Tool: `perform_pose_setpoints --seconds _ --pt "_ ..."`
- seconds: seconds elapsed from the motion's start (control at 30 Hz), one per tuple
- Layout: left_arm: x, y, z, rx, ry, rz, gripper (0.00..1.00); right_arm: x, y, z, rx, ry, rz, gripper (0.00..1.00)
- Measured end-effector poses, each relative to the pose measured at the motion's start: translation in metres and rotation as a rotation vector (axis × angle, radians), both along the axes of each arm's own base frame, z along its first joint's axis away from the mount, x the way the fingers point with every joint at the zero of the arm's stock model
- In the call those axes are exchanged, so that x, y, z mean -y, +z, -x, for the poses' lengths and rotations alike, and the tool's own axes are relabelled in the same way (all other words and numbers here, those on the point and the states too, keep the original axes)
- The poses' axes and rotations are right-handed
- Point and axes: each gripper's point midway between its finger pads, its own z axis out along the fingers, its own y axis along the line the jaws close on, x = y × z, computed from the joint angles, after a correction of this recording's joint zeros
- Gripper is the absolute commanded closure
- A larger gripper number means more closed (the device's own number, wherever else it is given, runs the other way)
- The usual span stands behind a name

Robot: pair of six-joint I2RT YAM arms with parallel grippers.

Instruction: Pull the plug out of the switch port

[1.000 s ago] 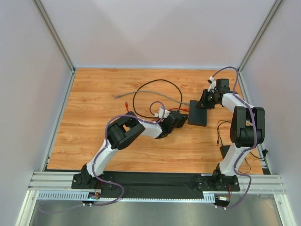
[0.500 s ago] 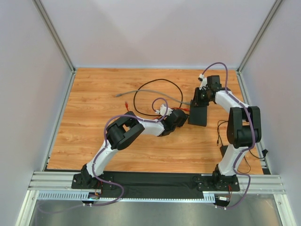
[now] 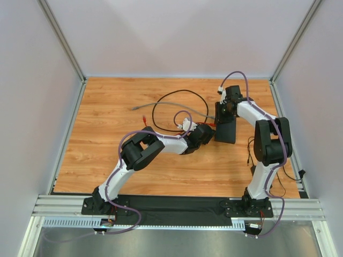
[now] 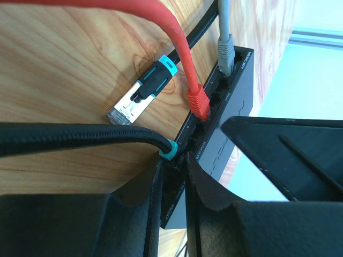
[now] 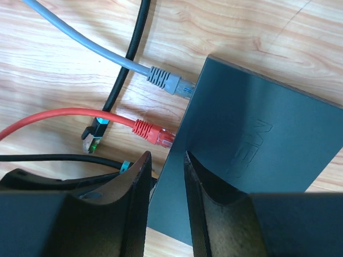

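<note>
**Item:** flat matte-black rectangular switch (image 3: 226, 133), lying flat on the wood-grain table (image 3: 107, 118), right of centre. Its long axis is running near to far, slightly tilted, and its port edge is facing left.

**Item:** black-corded plug with a teal collar (image 4: 170, 151), sitting in the nearest occupied port of that edge. The left gripper (image 3: 210, 134) is meeting it from the left. Its fingers are drawn to a narrow slit and are pinching the plug at their very tips, just short of the switch.

**Left arm:** stretching from the near-left base, elbow folded back, forearm running low and rightward over the table.

**Item:** right gripper (image 3: 222, 114), hovering over the switch's port edge. Its fingers are standing a little apart and gripping nothing, one above the lid, the other above the table. Contact with the lid cannot be told.

**Right arm:** rising from the near-right base, elbow high, reaching far and left, wrist bending downward.

**Also plugged in, farther along:** red cable plug (image 4: 198, 101) and grey cable plug (image 4: 225, 53).

**Item:** loose black-and-teal connector (image 4: 138, 96), lying on the table left of them.
</note>
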Motion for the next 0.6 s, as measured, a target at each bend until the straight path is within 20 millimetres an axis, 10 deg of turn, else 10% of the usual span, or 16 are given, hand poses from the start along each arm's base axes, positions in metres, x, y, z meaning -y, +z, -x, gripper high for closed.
perform_pose_setpoints --seconds 0.6 --pt "0.000 0.000 0.000 -0.001 0.000 0.002 1.00 0.014 -0.008 0.006 -0.017 -0.015 0.181 0.65"
